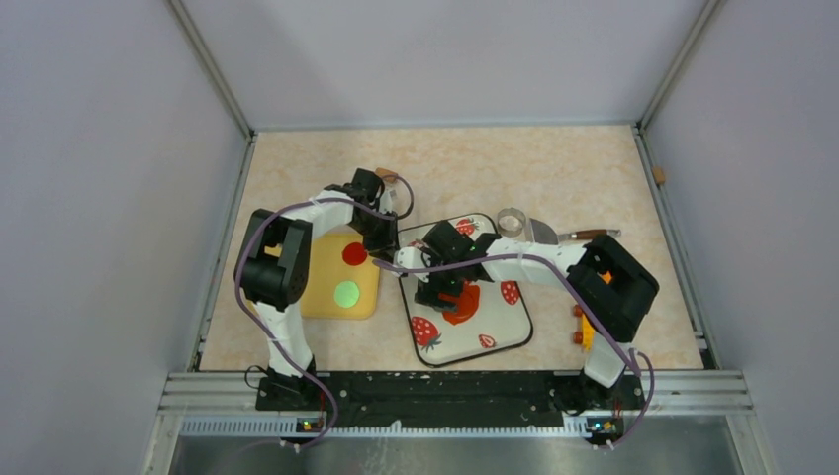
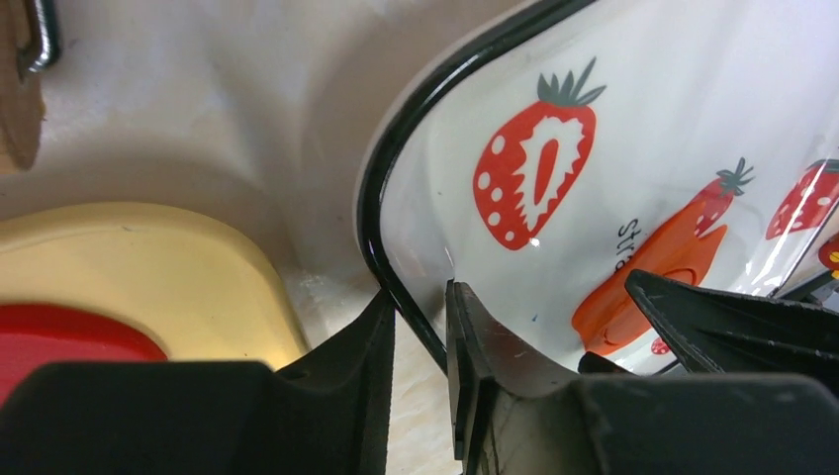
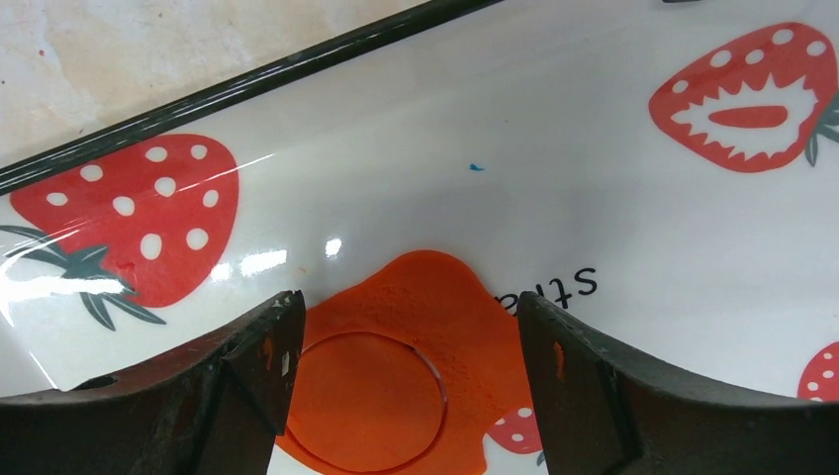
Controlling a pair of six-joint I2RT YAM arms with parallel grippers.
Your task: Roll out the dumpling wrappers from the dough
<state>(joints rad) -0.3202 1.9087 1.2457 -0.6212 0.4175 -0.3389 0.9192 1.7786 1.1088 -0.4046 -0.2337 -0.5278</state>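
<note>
Dough (image 3: 465,336) is lying on the tray (image 3: 396,148) under my right claw (image 3: 408,302), jaws apart. Left claw (image 2: 420,294) is straddling the tray rim, grip unclear; a slipping tray risks smearing the cut wrapper (image 3: 366,401).

Glossy tray (image 3: 594,148), matt grainy dough (image 3: 425,297)

The beige marbled table (image 1: 554,168) carries a yellow board (image 1: 322,297) on the left, a strawberry-printed tray (image 1: 510,332) just beside it, and a wooden-handled tool (image 1: 584,236) behind the tray.
</note>
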